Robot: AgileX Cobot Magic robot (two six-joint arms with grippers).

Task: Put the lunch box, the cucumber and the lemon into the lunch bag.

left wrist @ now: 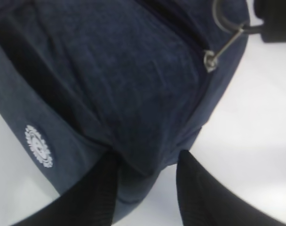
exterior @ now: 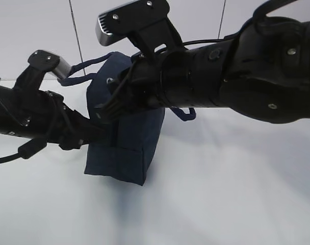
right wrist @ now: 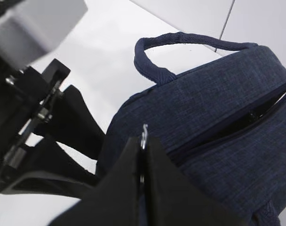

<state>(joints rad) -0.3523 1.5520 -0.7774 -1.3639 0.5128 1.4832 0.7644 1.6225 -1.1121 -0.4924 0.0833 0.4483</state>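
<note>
Looming closest to the outside camera, the right arm (exterior: 247,66) fills the upper right of that view and reaches toward nine o'clock to the upper part of the lunch bag (exterior: 127,148). Its gripper (right wrist: 142,146) is pressed fully closed, and the wrist view shows a thin metal ring pull (right wrist: 144,132) caught between the tips, so it looks clamped on the zipper's pull. From the other wrist, the same ring (left wrist: 227,23) runs to the slider (left wrist: 210,60) at about one o'clock.

From nine o'clock the left gripper (left wrist: 147,186) is partly closed around the bag's lower corner fabric, the two fingers (left wrist: 93,197) either side of it, apparently pinning the bag.

The zipper (right wrist: 256,115) shows only a narrow dark gap, so the bag seems barely opened. The lunch box, cucumber and lemon are out of sight in every view.

Risks, as I judge them: the thin ring could slip from the closed tips if pulled at an angle; soft fabric could slide out of the left hold, letting the bag drag or tip rather than unzip; the slider may jam on the bunched corner.
</note>
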